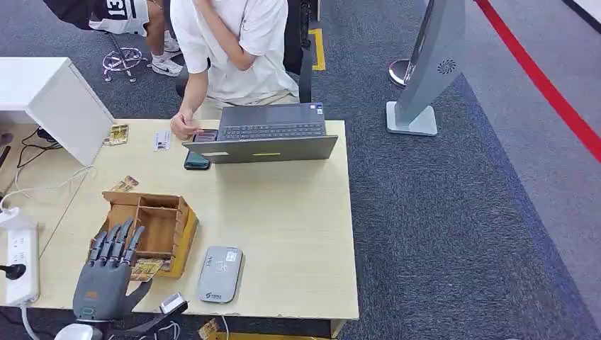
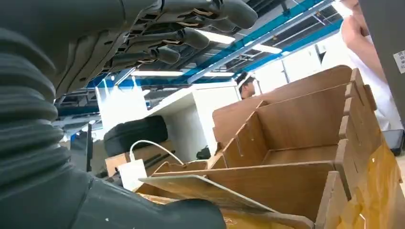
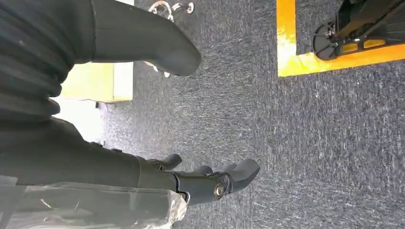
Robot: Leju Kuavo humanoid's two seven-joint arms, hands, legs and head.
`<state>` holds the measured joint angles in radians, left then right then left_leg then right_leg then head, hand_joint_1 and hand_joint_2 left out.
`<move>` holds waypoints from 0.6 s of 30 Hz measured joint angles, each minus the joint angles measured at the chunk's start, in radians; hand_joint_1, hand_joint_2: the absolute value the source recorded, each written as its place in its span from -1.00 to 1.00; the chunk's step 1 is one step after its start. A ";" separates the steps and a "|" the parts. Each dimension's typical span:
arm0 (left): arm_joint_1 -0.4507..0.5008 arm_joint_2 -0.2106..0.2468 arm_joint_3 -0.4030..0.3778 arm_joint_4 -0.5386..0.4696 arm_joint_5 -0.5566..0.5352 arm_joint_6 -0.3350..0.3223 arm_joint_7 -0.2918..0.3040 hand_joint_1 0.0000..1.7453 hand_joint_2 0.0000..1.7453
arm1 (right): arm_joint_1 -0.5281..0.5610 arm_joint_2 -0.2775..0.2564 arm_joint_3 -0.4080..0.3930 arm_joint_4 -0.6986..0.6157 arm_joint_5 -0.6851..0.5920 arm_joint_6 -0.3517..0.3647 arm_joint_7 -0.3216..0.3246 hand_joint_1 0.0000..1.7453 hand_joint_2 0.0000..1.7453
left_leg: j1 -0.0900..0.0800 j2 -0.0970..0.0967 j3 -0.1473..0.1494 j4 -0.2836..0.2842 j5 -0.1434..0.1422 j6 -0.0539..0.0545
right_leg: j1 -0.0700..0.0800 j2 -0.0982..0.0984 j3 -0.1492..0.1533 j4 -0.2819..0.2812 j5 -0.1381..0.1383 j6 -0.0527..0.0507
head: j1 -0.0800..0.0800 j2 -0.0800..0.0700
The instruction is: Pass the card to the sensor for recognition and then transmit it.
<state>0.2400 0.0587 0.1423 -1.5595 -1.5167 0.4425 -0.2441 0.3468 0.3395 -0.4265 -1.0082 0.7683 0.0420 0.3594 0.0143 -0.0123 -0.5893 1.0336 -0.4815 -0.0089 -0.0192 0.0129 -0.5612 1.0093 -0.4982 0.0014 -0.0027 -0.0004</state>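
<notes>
Left wrist view: card (image 2: 200, 191) under spread left hand (image 1: 106, 273) (head view shows it too).

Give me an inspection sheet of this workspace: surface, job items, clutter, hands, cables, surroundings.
Surface: light wooden table, bare in the middle.
Job's things: card resting on the wooden box's near edge; grey sensor near the front edge.
Clutter: laptop, phone, loose cards.
Hands: left hand open, over the box's near edge; right hand open, hanging above carpet.
Cables: power strip with plug and white leads at the table's left.
Surroundings: seated person at the laptop; grey stand; red floor line.
</notes>
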 joint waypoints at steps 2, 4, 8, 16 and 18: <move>0.003 0.000 0.000 -0.003 0.000 0.000 -0.001 1.00 1.00 | 0.000 0.000 0.000 0.000 0.000 0.000 0.000 -1.00 1.00 | 0.000 0.000 0.000 0.000 0.000 0.000 | 0.000 0.000 0.000 0.000 0.000 0.000 | 0.000 0.000; 0.006 -0.001 0.000 -0.005 0.000 0.000 -0.002 1.00 1.00 | 0.000 0.000 0.000 0.000 0.000 0.000 0.000 -1.00 1.00 | 0.000 0.000 0.000 0.000 0.000 0.000 | 0.000 0.000 0.000 0.000 0.000 0.000 | 0.000 0.000; 0.010 -0.001 0.001 -0.005 0.009 -0.008 -0.016 1.00 1.00 | 0.001 0.000 0.000 0.000 0.000 0.000 0.000 -1.00 1.00 | 0.000 0.000 0.000 0.000 0.000 0.000 | 0.000 0.000 0.000 0.000 0.000 0.000 | 0.000 0.000; 0.013 -0.001 0.010 -0.005 0.019 -0.013 -0.030 1.00 1.00 | 0.001 0.000 0.000 0.000 0.002 0.002 0.000 -1.00 1.00 | 0.000 0.000 0.000 0.000 0.000 0.000 | 0.000 0.000 0.000 0.000 0.000 0.000 | 0.000 0.000; 0.013 -0.001 0.011 -0.005 0.020 -0.017 -0.030 1.00 1.00 | 0.002 0.000 0.000 0.000 0.002 0.002 0.000 -1.00 1.00 | 0.000 0.000 0.000 0.000 0.000 0.000 | 0.000 0.000 0.000 0.000 0.000 0.000 | 0.000 0.000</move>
<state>0.2530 0.0576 0.1530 -1.5644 -1.4969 0.4257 -0.2743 0.3486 0.3395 -0.4265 -1.0086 0.7706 0.0439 0.3590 0.0143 -0.0123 -0.5893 1.0336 -0.4815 -0.0089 -0.0192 0.0129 -0.5613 1.0093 -0.4982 0.0014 -0.0027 -0.0004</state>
